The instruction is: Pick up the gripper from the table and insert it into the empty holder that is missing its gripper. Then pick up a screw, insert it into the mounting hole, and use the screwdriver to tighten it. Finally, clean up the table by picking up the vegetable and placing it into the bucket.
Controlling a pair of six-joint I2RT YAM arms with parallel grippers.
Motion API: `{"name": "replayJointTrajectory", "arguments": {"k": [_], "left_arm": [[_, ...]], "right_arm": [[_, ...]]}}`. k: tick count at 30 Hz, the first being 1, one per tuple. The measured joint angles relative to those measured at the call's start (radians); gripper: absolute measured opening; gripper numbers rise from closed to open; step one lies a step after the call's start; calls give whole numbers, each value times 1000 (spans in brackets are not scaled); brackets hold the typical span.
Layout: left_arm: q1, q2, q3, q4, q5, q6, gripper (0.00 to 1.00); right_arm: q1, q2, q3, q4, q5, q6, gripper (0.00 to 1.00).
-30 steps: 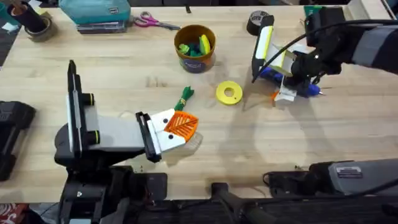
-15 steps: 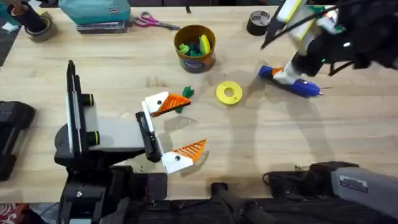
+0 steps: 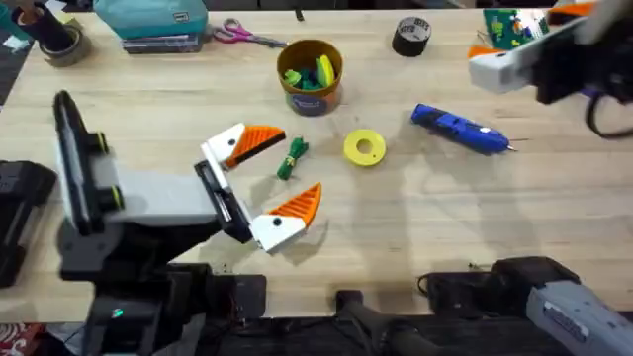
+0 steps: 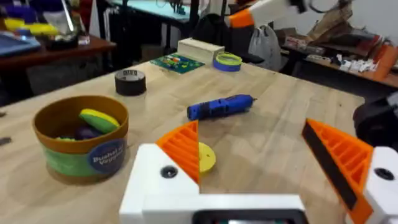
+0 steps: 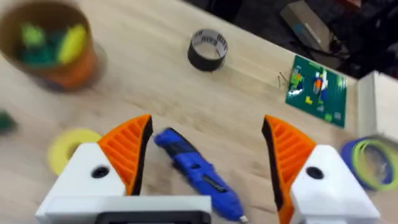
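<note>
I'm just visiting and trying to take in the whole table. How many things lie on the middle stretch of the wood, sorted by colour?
Blue: 1, the screwdriver
Brown: 1, the bucket
Yellow: 1, the flat ring
Green: 1, the vegetable
Black: 1, the tape roll
Total: 5

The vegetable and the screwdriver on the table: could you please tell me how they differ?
The vegetable is small and green; the screwdriver is longer, blue and pen-shaped. The vegetable lies between the open left tool's orange fingers; the screwdriver lies below the open right tool, held by nothing. Both rest on the wooden table.
</note>
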Motion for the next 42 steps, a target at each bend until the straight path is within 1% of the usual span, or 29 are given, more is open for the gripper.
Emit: {"name": "replayJointTrajectory", "arguments": {"k": [3, 7, 11, 14, 17, 19, 21, 24, 27, 30, 33, 35, 36, 38, 42], "left_arm": [[1, 62, 108, -133, -24, -8, 985], [21, 209, 258, -366, -74, 38, 985], [42, 399, 416, -568, -144, 130, 984], [45, 554, 571, -737, -224, 216, 985], [45, 684, 705, -881, -310, 292, 985], [45, 764, 779, -959, -369, 328, 985], [45, 839, 836, -999, -430, 353, 985], [46, 938, 878, -1005, -505, 375, 985], [46, 1002, 880, -1007, -544, 386, 985], [46, 1058, 880, -1007, -566, 387, 985], [45, 1098, 884, -1018, -588, 365, 985], [32, 1122, 900, -1039, -620, 347, 985], [16, 1133, 914, -1048, -642, 341, 985], [-34, 1147, 940, -1064, -688, 329, 985], [-181, 1168, 978, -1070, -804, 287, 985]], "right_arm": [[0, -111, 0, -48, -1, 143, 996], [0, -235, 6, -157, -1, 244, 996], [0, -296, 8, -296, -1, 286, 996], [0, -304, 8, -397, -2, 302, 997], [0, -302, 8, -456, -2, 308, 996], [0, -303, 8, -461, -2, 310, 995], [0, -303, 8, -461, -2, 311, 995], [0, -303, 8, -461, -2, 311, 996], [0, -302, 8, -461, -1, 311, 995], [0, -303, 8, -461, -1, 311, 996], [0, -302, 8, -457, -1, 311, 996], [0, -302, 8, -448, -1, 311, 996], [0, -303, 8, -445, -1, 311, 996], [0, -302, 8, -444, -1, 311, 996], [0, -303, 8, -444, -1, 311, 996]]}}
